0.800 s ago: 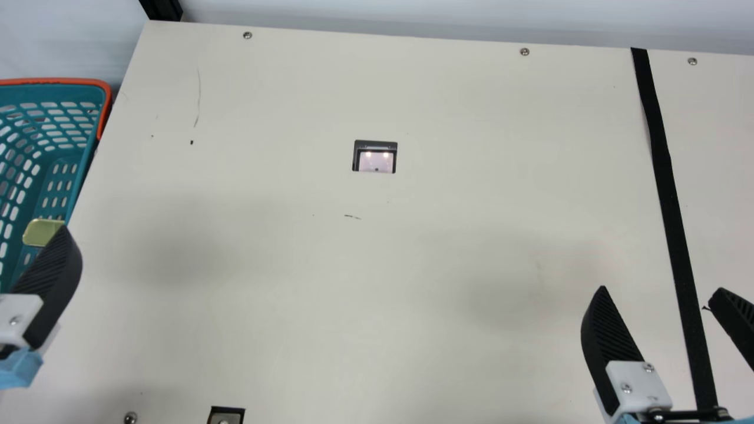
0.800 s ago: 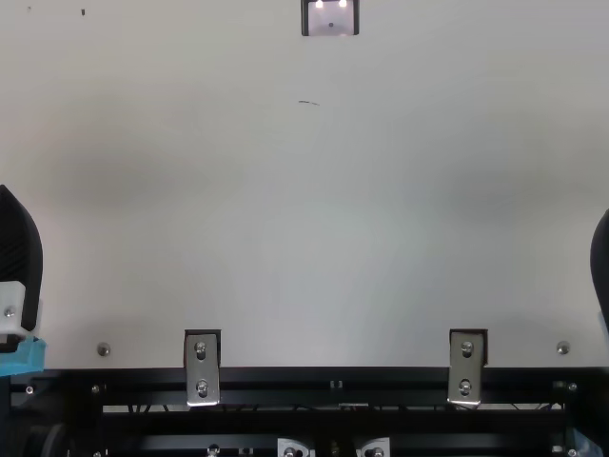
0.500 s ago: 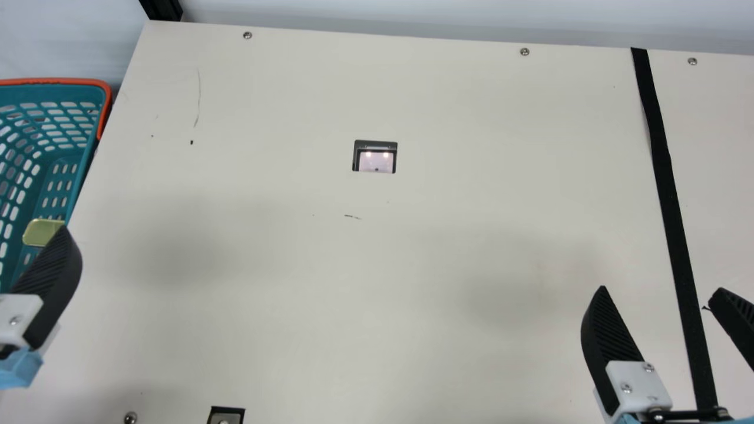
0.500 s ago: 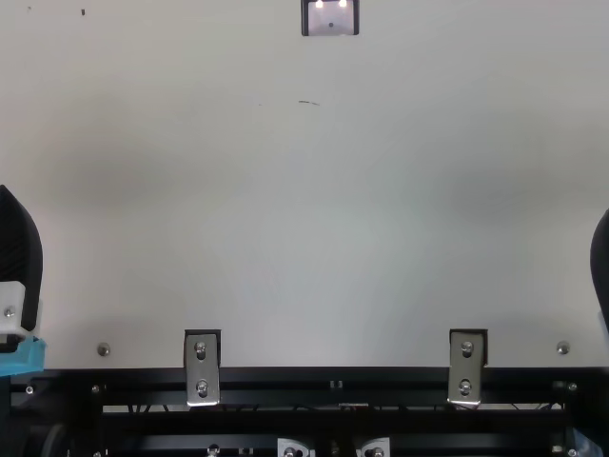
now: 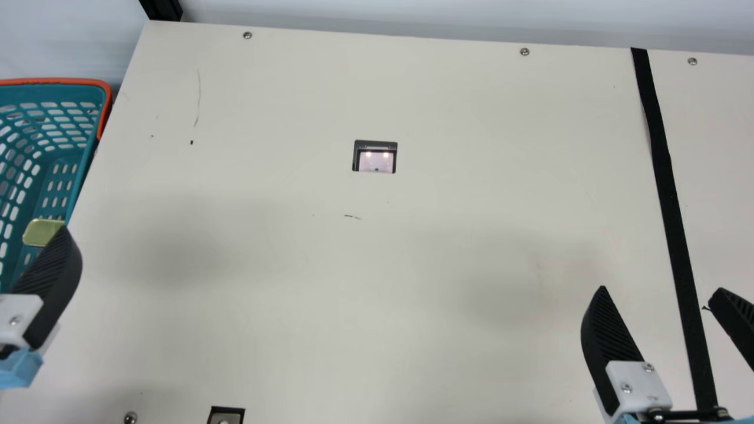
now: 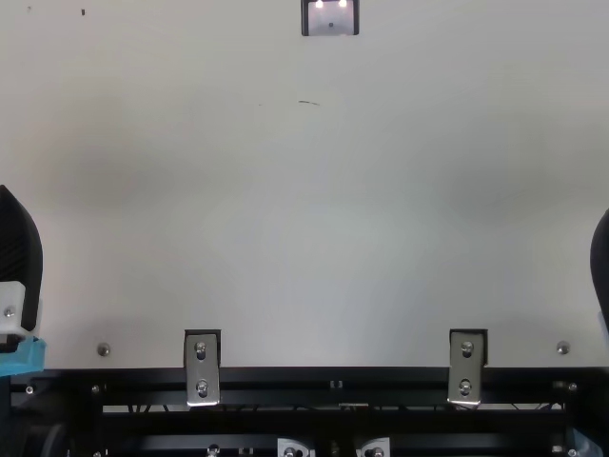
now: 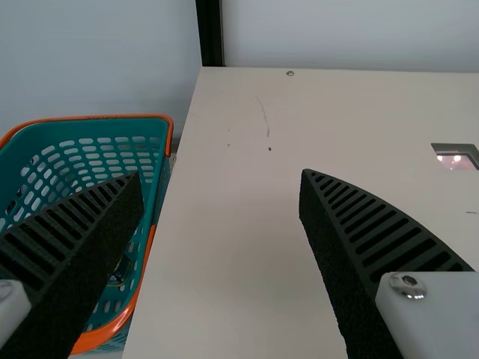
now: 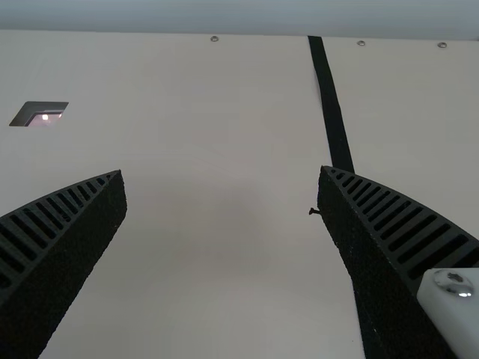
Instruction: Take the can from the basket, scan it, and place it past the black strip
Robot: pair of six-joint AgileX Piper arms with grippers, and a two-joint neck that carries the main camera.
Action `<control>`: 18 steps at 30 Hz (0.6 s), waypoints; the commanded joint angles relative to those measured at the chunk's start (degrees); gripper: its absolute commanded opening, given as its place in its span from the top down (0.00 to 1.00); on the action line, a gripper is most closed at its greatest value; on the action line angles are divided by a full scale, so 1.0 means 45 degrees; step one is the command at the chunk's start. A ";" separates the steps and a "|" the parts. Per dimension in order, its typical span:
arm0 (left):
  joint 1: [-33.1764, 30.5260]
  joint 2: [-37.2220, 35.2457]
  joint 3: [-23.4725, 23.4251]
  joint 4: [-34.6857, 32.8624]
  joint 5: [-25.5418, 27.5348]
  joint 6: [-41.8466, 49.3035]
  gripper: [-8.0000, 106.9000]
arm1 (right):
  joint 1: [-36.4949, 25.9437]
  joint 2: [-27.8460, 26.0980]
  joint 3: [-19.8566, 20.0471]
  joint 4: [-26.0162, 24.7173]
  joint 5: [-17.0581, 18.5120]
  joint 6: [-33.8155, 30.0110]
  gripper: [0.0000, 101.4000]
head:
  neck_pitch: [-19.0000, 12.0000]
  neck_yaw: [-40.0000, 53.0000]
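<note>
The gold-coloured metal can (image 5: 40, 232) sits inside the teal perforated plastic basket (image 5: 79, 94), partly hidden by the left gripper (image 5: 54, 282); its fingers stand wide apart; the right gripper's (image 5: 660, 288) fingers are also apart, near the flat black strip (image 5: 671, 200).

the open end effector (image 7: 221, 176) spans the teal basket's (image 7: 159, 191) edge and cream table (image 7: 239, 224).

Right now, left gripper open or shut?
Open: the left gripper has its two ribbed fingers wide apart in the left wrist view, nothing held between.
</note>
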 commanded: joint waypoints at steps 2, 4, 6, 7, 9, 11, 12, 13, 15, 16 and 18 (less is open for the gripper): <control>0.0000 0.0000 0.0000 0.0000 0.0000 0.0000 0.15 | 0.0000 0.0000 0.0000 0.0000 0.0000 0.0000 0.00 | -0.0070 0.0150; 0.0000 0.0000 0.0000 0.0000 0.0000 0.0000 0.15 | 0.0000 0.0000 0.0000 0.0000 0.0000 0.0000 0.00 | -0.0070 0.0150; 0.0000 0.0000 0.0000 0.0000 0.0000 0.0000 0.15 | 0.0000 0.0000 0.0000 0.0000 0.0000 0.0000 0.00 | -0.0070 0.0150; 0.0000 0.0000 0.0000 0.0000 0.0000 0.0000 0.15 | 0.0000 0.0000 0.0000 0.0000 0.0000 0.0000 0.00 | -0.0070 0.0150; 0.0000 0.0000 0.0000 0.0000 0.0000 0.0000 0.15 | 0.0000 0.0000 0.0000 0.0000 0.0000 0.0000 0.00 | -0.0070 0.0150; 0.0000 0.0000 0.0000 0.0000 0.0000 0.0000 0.15 | 0.0000 0.0000 0.0000 0.0000 0.0000 0.0000 0.00 | -0.0070 0.0150; 0.0000 0.0000 0.0000 0.0000 0.0000 0.0000 0.15 | 0.0000 0.0000 0.0000 0.0000 0.0000 0.0000 0.00 | -0.0070 0.0150; 0.0000 0.0000 0.0000 0.0000 0.0000 0.0000 0.15 | 0.0000 0.0000 0.0000 0.0000 0.0000 0.0000 0.00 | -0.0070 0.0150; 0.0000 0.0000 0.0000 0.0000 0.0000 0.0000 0.15 | 0.0000 0.0000 0.0000 0.0000 0.0000 0.0000 0.00 | -0.0070 0.0150; 0.0000 0.0000 0.0000 0.0000 0.0000 0.0000 0.15 | 0.0000 0.0000 0.0000 0.0000 0.0000 0.0000 0.00 | -0.0070 0.0150; 0.0000 0.0000 0.0000 0.0000 0.0000 0.0000 0.15 | 0.0000 0.0000 0.0000 0.0000 0.0000 0.0000 0.00 | -0.0070 0.0150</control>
